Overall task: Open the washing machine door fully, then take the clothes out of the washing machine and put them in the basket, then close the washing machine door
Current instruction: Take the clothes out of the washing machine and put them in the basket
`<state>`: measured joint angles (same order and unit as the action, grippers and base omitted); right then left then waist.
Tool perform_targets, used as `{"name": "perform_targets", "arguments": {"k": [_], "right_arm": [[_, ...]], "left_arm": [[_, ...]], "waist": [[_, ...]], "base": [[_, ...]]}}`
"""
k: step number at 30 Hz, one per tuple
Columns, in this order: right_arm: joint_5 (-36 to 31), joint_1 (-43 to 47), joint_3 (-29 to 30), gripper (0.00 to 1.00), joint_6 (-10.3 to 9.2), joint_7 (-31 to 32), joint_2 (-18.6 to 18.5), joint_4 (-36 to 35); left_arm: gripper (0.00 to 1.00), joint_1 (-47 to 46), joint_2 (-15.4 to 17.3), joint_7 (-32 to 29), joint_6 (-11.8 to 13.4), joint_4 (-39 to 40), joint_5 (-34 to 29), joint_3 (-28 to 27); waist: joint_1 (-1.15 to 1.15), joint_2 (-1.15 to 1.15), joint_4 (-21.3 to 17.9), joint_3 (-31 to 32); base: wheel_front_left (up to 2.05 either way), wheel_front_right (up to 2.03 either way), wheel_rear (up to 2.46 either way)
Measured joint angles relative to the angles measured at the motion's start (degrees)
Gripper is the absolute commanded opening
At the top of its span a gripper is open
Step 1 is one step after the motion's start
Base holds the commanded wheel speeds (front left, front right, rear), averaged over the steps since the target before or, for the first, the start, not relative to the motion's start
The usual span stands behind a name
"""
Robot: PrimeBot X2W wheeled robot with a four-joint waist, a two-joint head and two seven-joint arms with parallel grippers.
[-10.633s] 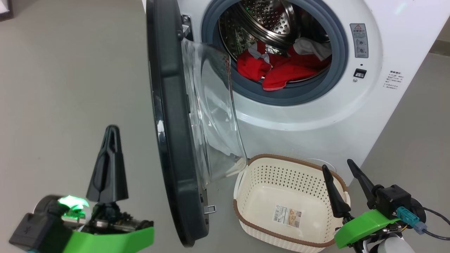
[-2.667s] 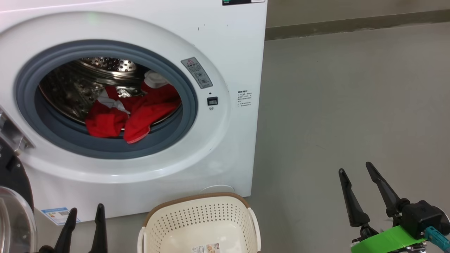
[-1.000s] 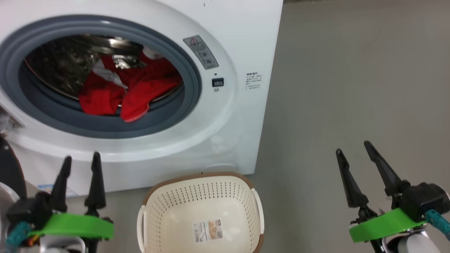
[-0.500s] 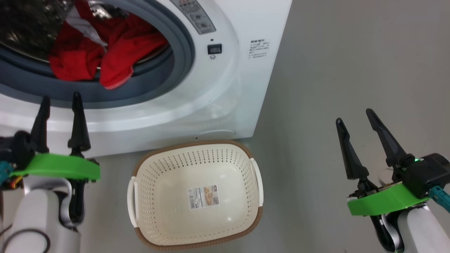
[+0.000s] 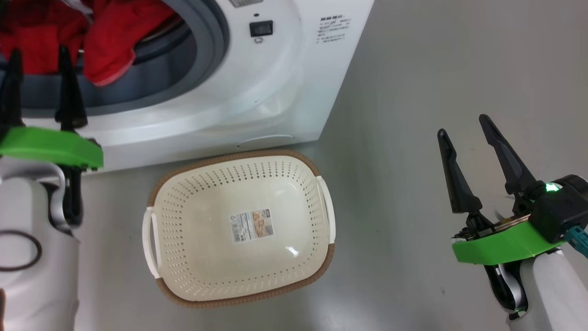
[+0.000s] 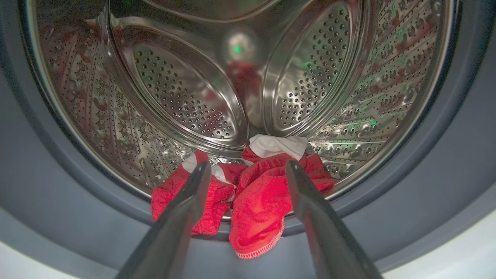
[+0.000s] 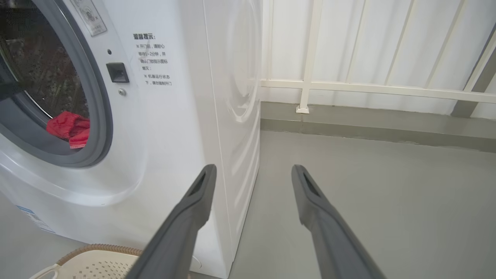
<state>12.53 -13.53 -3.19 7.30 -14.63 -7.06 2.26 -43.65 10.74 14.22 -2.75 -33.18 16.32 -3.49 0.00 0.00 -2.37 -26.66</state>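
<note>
Past the empty basket (image 5: 183, 220), the left gripper (image 6: 248, 164), spread and empty like the right gripper (image 5: 462, 125), has been lowered to the washing machine (image 5: 257, 92) mouth, so the clothes (image 6: 263, 193) heaped at the lip of the drum (image 6: 186, 89) are judged lined up for grasping.

We are in a laundry corner, more utility space than living room. A white front-loading washing machine (image 5: 285, 82) stands directly on a bare grey floor (image 5: 436, 69). Its perforated steel drum (image 6: 186, 89) holds red clothes (image 6: 263, 193), and a cream plastic basket (image 5: 183, 202) sits on the floor just in front of it. Beside the machine we see a white ribbed wall (image 7: 368, 46) crossed by a white rail (image 7: 387, 90), with a grey skirting strip (image 7: 368, 130) at its foot. Whether this belongs to a home or a test room, we cannot tell.
</note>
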Motion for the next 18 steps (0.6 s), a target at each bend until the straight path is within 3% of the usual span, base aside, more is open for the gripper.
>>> {"name": "perform_targets", "arguments": {"k": [10,18], "right_arm": [[0.59,-2.81,-1.76,1.00,0.00,0.00,-0.15,0.05],[1.59,-3.71,-3.58,1.00,0.00,-0.01,-0.19,0.58]], "left_arm": [[1.00,-9.85,1.74,-1.10,2.52,-8.50,-1.32,0.73],[1.00,-14.96,4.53,-2.34,6.51,-15.82,-4.63,2.05]], "waist": [[0.00,0.00,-1.26,-4.95],[0.00,0.00,-2.25,-7.10]], "base": [[0.00,0.00,0.00],[0.00,0.00,0.00]]}}
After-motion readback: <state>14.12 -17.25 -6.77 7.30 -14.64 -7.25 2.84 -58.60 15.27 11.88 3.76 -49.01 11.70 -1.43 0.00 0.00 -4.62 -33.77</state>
